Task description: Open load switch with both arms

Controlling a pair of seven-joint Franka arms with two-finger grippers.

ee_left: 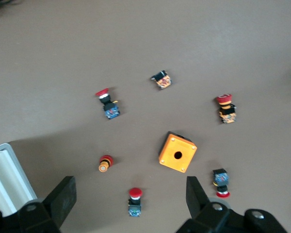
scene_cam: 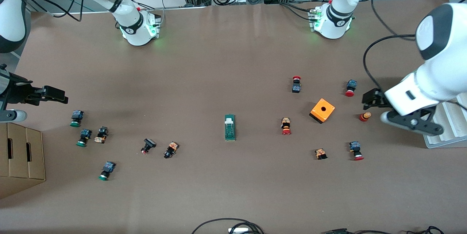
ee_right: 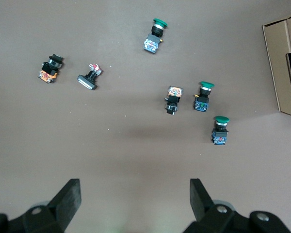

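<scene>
While both arms hang raised at the two ends of the table, we find the load switch (scene_cam: 230,127) lying flat near the middle of the brown table (scene_cam: 219,66), its white piece at the end farther from the front camera. It lies well apart from both claws and touches nothing.

We see the left gripper (ee_left: 131,199) in the air over the left arm's end of the table, its fingers spread wide and holding nothing. Below it, in the left wrist view, lie the orange box (ee_left: 177,152) with a hole in its top and several red-capped push buttons (ee_left: 135,201) scattered around it. The load switch does not show in that view; in the front view it lies toward the middle of the table from the orange box, with one red-capped button between them.

We see the right gripper (ee_right: 135,204) over the right arm's end of the table, its fingers likewise wide apart and empty. Under it lie green-capped push buttons (ee_right: 220,130) and a cardboard box (ee_right: 283,63) at the table's edge. The load switch is well apart from this claw too, with two dark buttons between.
</scene>
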